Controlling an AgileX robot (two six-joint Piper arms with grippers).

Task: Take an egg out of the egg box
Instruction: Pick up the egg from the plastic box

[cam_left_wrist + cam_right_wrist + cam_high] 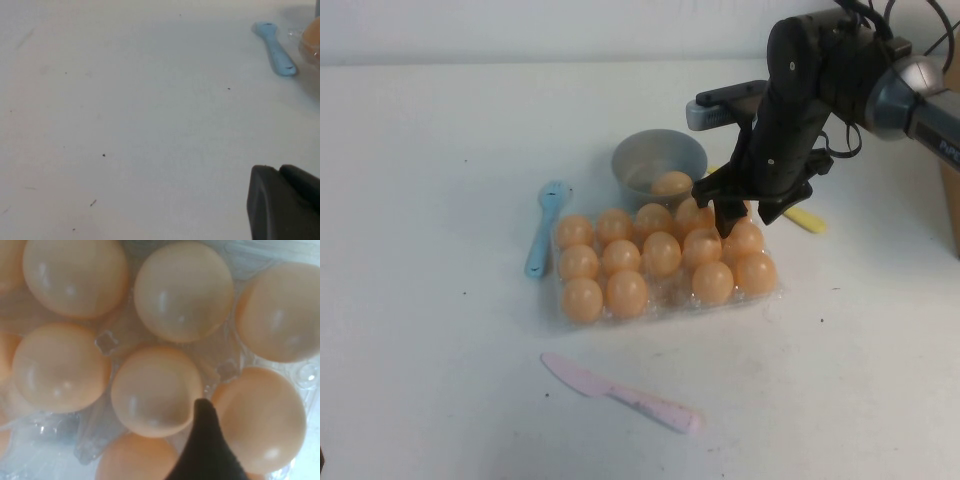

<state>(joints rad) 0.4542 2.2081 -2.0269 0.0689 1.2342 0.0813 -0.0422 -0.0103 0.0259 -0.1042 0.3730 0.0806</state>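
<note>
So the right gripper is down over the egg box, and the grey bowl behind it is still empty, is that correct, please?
Not quite: the grey bowl already holds one egg, as the high view shows. The rest stands: the right gripper is down over the egg box. The left gripper is off to the side over bare table.

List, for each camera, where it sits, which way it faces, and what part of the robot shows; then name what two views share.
High: raised on the robot's side, angled down at the table, egg box, bowl; right arm and right gripper show.
Left wrist: low over bare table, toward the blue spoon; a corner of the left gripper shows.
Right wrist: straight down, close on eggs; one dark fingertip shows.
Shared: high and left wrist both show the spoon.
</note>
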